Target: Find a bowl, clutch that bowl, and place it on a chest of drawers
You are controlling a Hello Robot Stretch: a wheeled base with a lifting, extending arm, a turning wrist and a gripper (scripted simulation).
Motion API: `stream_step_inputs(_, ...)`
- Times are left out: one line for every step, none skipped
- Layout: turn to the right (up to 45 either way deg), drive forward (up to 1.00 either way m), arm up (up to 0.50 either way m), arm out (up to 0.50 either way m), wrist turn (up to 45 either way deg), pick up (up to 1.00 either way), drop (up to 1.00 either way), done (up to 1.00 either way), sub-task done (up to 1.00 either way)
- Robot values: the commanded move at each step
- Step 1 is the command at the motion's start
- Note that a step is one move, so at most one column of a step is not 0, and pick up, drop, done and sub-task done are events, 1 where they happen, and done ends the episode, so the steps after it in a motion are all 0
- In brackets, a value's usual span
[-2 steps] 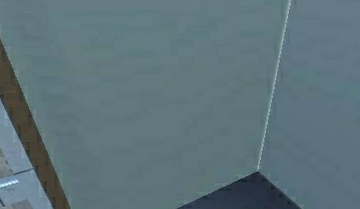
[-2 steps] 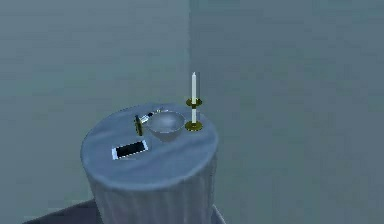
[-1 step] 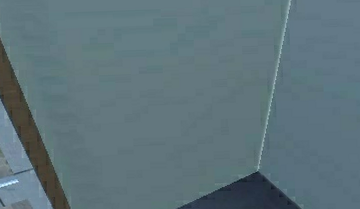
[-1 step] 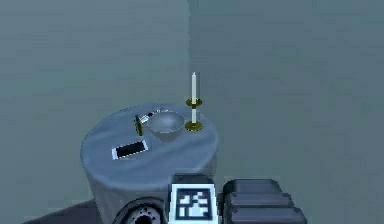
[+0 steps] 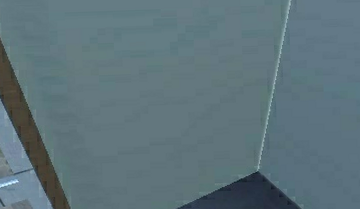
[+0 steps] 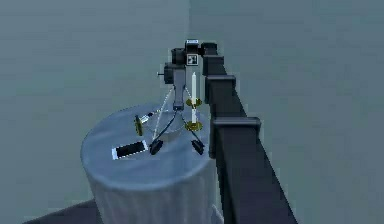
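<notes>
Gripper [image 6: 177, 141] sits at the round table [image 6: 150, 186] among small things and a candle [image 6: 193, 96], hold on anything not discernible; none reads surely as the bowl, judged light, rigid, slick, chippable, best taken by its rim.

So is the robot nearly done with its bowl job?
Nothing looks finished yet. In hand: the arm reaches out to a round table, the gripper near small things and a white candle; I can't tell whether it holds anything. Left: grabbing a bowl and putting it on a chest of drawers.
</notes>
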Motion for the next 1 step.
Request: stream_step_inputs(0.0, 0.0, 0.0, 0.0, 45.0, 0.0, 0.0, 0.0, 0.0)
